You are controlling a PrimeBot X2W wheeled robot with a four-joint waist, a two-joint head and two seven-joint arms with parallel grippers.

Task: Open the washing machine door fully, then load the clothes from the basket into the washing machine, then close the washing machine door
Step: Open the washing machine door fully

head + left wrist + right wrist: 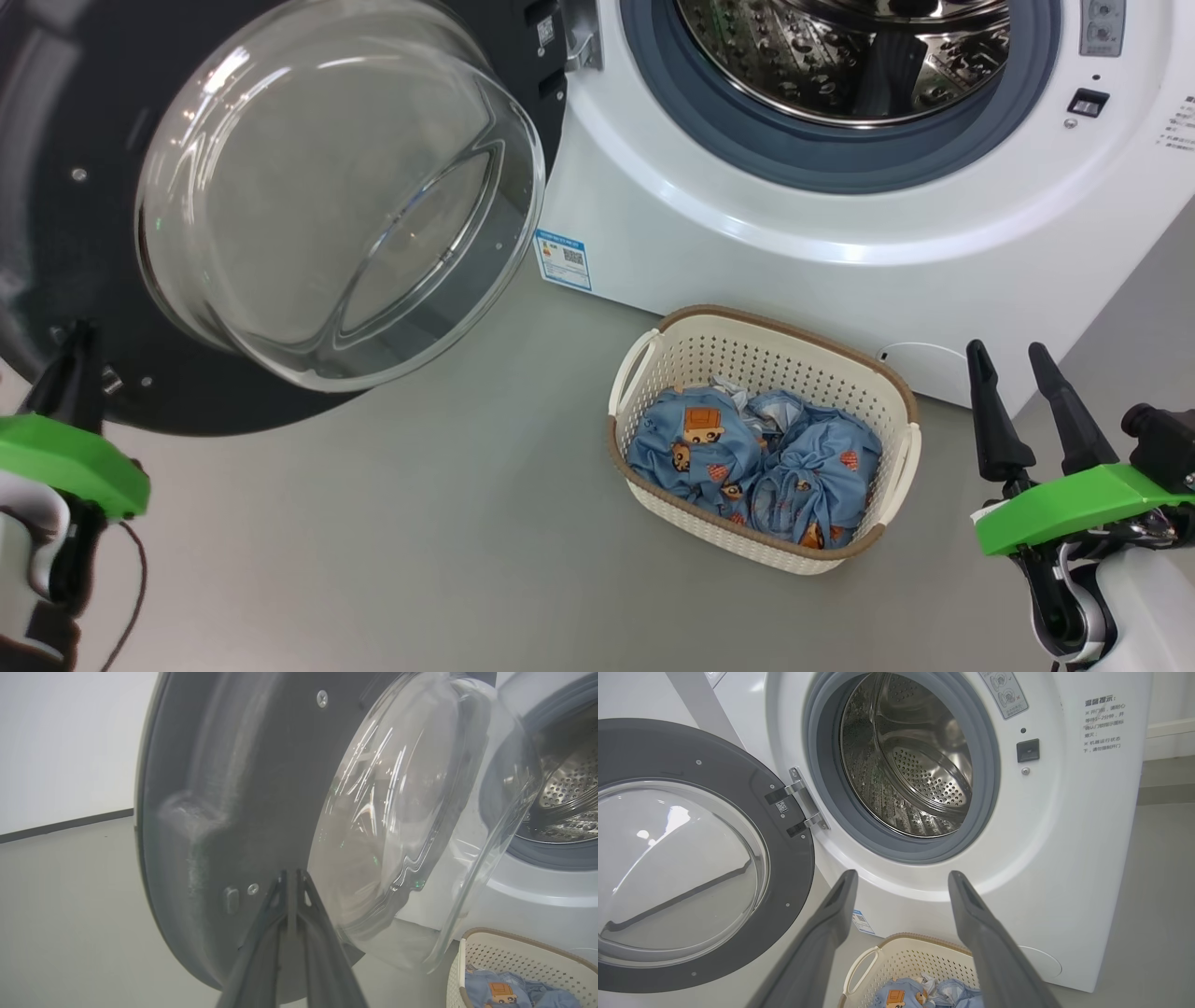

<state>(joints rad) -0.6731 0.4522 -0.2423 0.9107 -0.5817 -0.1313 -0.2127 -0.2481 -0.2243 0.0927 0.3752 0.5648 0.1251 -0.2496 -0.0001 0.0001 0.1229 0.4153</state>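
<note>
Clothes (pixel 756 457), perhaps two bundles, in basket (pixel 767 360)

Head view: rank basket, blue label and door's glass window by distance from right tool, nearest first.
From the right tool:
1. basket, just left of it.
2. blue label, farther left, on the washing machine.
3. glass window, far left, in the washing machine door.

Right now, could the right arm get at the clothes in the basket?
Probably yes. The right gripper is open, off to the side of the basket, and the clothes lie uncovered in it with nothing between.
</note>
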